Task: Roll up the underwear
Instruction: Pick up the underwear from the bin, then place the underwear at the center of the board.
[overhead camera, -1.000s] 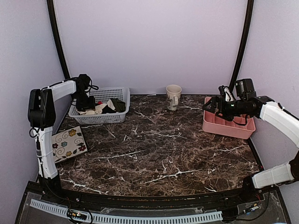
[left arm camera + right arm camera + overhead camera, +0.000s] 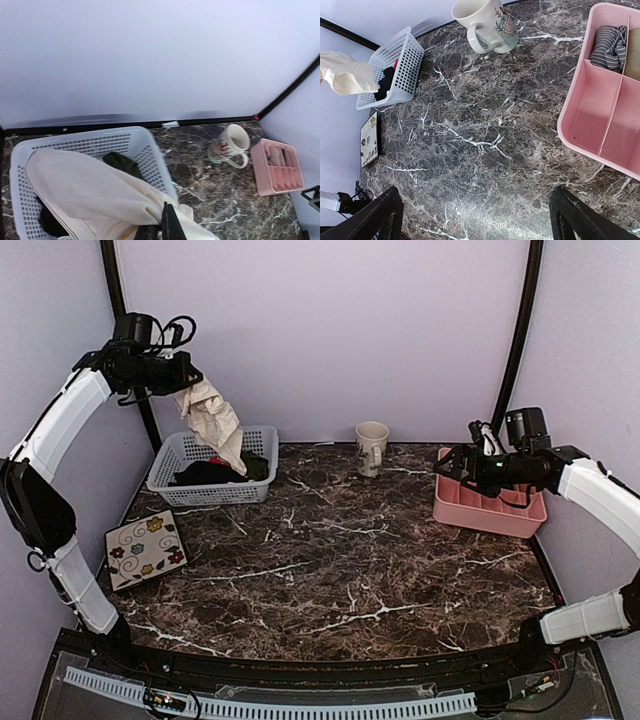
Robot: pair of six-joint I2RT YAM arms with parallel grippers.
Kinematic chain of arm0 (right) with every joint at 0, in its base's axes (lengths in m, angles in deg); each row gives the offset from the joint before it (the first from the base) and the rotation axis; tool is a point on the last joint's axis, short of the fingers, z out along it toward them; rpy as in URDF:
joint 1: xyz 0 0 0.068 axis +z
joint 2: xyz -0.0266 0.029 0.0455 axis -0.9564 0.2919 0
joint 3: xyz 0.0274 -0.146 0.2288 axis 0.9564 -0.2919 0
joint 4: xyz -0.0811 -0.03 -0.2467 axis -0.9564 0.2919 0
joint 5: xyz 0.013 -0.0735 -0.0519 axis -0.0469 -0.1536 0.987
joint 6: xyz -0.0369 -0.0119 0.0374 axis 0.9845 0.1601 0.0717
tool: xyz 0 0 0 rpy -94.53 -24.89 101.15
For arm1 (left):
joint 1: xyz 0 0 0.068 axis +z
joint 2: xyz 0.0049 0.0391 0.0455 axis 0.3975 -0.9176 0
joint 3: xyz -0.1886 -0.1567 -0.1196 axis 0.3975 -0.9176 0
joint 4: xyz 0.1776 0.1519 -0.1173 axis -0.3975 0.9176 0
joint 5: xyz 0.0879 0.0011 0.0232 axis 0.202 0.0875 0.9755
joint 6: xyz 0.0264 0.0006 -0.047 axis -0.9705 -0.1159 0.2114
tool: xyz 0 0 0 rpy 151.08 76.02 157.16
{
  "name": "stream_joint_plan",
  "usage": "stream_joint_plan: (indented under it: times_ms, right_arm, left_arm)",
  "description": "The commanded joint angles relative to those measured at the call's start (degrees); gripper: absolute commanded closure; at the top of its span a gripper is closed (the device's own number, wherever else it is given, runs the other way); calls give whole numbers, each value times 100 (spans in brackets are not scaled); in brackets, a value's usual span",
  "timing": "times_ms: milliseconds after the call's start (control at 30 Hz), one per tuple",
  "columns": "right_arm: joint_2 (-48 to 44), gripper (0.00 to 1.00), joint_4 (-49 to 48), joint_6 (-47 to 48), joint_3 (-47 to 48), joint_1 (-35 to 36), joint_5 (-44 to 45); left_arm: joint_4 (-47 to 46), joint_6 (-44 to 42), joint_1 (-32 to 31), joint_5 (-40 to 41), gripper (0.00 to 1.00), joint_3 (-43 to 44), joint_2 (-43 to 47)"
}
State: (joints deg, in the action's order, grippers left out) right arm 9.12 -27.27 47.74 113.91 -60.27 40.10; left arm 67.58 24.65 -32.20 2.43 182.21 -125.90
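Underwear [image 2: 215, 425] hangs long-axis vertical from L claw [image 2: 187, 378], over basket [image 2: 205, 492]

Cream underwear [image 2: 100, 192] fills the foreground, bunched and pinched in the left gripper [image 2: 167, 227] at the bottom edge, draping over the white perforated basket [image 2: 150, 145]. A dark garment [image 2: 120, 162] peeks out inside it. Beyond, on the marble table [image 2: 210, 195], stand a patterned mug [image 2: 232, 145] and a pink divided tray [image 2: 280, 167]

On count: one white perforated plastic basket [image 2: 208, 496], one cream ceramic mug [image 2: 372, 446], one pink divided plastic tray [image 2: 489, 516], one square floral tile [image 2: 147, 548], one cream-beige cloth underwear garment [image 2: 212, 420].
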Motion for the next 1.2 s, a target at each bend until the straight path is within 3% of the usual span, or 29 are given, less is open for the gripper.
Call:
stream_joint_plan:
  times_ms: [0,200,267,367,533,733,833,933,1033,1067,1133,1167]
  right_arm:
    - [-161,0,-303,-6,32,8,-98]
    - [-252,0,-283,8,-18,8,-168]
    - [-287,0,-283,15,-70,5,-172]
    - [-310,0,-271,34,-98,8,-202]
    - [-299,0,-295,35,-146,6,-276]
    - [-317,0,-270,50,-207,8,-333]
    - [-378,0,-175,73,-233,8,-328]
    - [-445,0,-81,87,-277,8,-270]
    - [-508,0,-57,8,-378,-30,-221]
    - [-525,0,-67,-41,-422,-45,-206]
    - [-577,0,-72,-145,-497,-128,-148]
    - [-594,0,-66,-167,-518,-177,-121]
  left_arm:
    - [-390,325,-382,-991,100,-88,592]
    - [-950,915,-581,-2069,100,-1141,1523]
    - [-1241,1109,-912,-2235,100,-1511,1738]
    - [-1008,900,-1402,-1897,100,-1497,1803]
    - [-490,678,-1448,-1257,100,-1469,2142]
    - [424,104,-1562,-1224,100,-1289,2158]
    - [485,3,-1937,-1324,100,-1193,1992]
    - [494,-79,-2713,-1244,100,-870,1425]
    - [770,-209,-3655,-807,100,-157,-70]
    - [1141,-309,-3957,-597,96,492,-739]
    - [2258,-544,-4486,-85,71,2612,-2272]
    - [2166,-421,-4586,-160,54,2663,-2487]
